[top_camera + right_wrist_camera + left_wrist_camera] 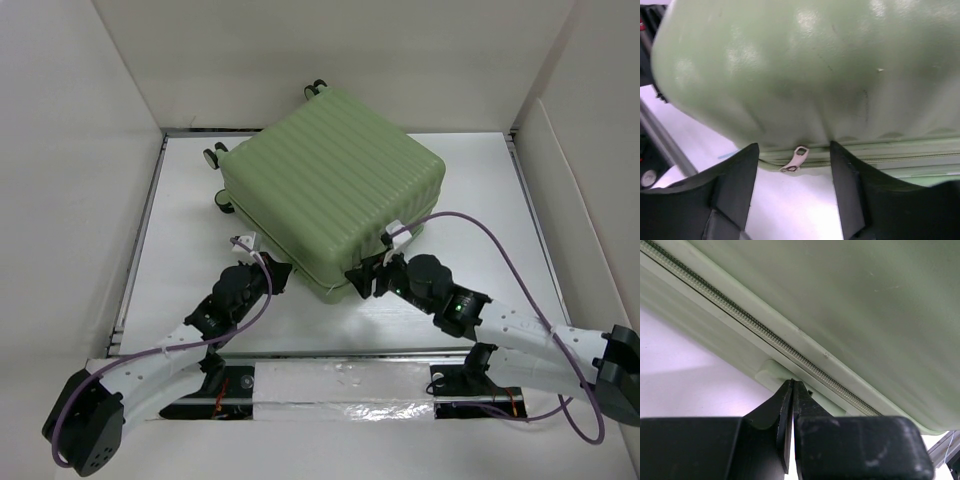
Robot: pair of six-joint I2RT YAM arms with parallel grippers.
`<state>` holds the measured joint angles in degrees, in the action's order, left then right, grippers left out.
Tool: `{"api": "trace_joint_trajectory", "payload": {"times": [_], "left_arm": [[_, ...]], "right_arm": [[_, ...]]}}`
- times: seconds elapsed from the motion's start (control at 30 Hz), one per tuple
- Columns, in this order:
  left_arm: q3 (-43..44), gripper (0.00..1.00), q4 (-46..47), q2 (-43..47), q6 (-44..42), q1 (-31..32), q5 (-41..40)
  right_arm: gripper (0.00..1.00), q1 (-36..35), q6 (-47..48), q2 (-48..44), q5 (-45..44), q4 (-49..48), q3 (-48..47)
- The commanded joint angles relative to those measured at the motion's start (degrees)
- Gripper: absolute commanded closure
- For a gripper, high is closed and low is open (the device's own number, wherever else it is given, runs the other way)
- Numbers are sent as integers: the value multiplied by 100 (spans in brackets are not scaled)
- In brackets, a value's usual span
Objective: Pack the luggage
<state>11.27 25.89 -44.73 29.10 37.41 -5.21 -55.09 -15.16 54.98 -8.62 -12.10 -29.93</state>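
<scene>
The luggage (330,190), a pale green ribbed hard-shell suitcase, lies shut and flat on the white table (480,200), its wheels (215,155) toward the far left. My left gripper (280,270) is shut with nothing between its fingers. In the left wrist view, the left gripper (792,382) has its tips against the lower shell, just below the zipper line (765,332) of the luggage (865,300). My right gripper (362,280) is open at the near corner. Seen from the right wrist, a small pale zipper pull (795,160) hangs from the luggage (805,65), between the fingers of the right gripper (794,146) but untouched.
White walls (80,150) enclose the table on the left, back and right. A purple cable (490,235) loops over the table beside the right arm. A metal rail (340,385) runs along the near edge between the arm bases.
</scene>
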Motion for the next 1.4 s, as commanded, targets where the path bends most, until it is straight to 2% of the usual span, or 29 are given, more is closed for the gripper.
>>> {"api": "trace_joint_trajectory", "payload": {"times": [0.0,0.1,0.2,0.4,0.57,0.6,0.7,0.77,0.83,0.9,0.93,0.97,1.03,1.1,1.27,1.3,1.33,1.37], "left_arm": [[236,100,320,17,87,47,380],[227,100,364,43,122,47,424],[236,100,364,35,131,47,451],[227,100,426,-9,148,47,477],[271,100,496,-150,140,47,477],[288,100,496,-176,140,47,477],[323,100,540,-211,122,47,486],[350,100,549,-229,104,47,495],[385,100,549,-238,87,47,486],[402,100,540,-247,87,47,486],[403,100,549,-255,87,47,486],[403,100,566,-273,96,47,495],[403,100,619,-334,104,100,723],[420,100,636,-387,113,100,793],[447,100,619,-352,96,162,890],[429,100,610,-309,96,162,847],[394,100,593,-282,96,162,838],[368,100,601,-247,104,162,820]], "right_arm": [[40,33,30,39,396,-495,5],[48,33,-84,39,370,-574,128],[51,86,-172,74,405,-925,339],[55,192,-181,285,1143,-1453,453],[68,192,-111,84,2098,-1874,558],[68,192,-93,5,2249,-1875,559],[70,87,91,-399,2760,-1280,497],[71,8,197,-784,2753,-402,436],[71,-159,198,-1137,2464,527,453],[69,-212,66,-1663,1630,1005,585],[62,-213,-48,-1805,1331,1182,655],[58,-213,-205,-1920,832,1183,742],[57,-213,-294,-2000,389,1009,927],[57,-213,-242,-1808,265,745,945],[58,-160,101,-455,107,-2,577],[56,-160,136,-270,124,-47,489],[47,-160,188,53,167,-151,358],[43,-160,189,204,142,-257,322]]}}
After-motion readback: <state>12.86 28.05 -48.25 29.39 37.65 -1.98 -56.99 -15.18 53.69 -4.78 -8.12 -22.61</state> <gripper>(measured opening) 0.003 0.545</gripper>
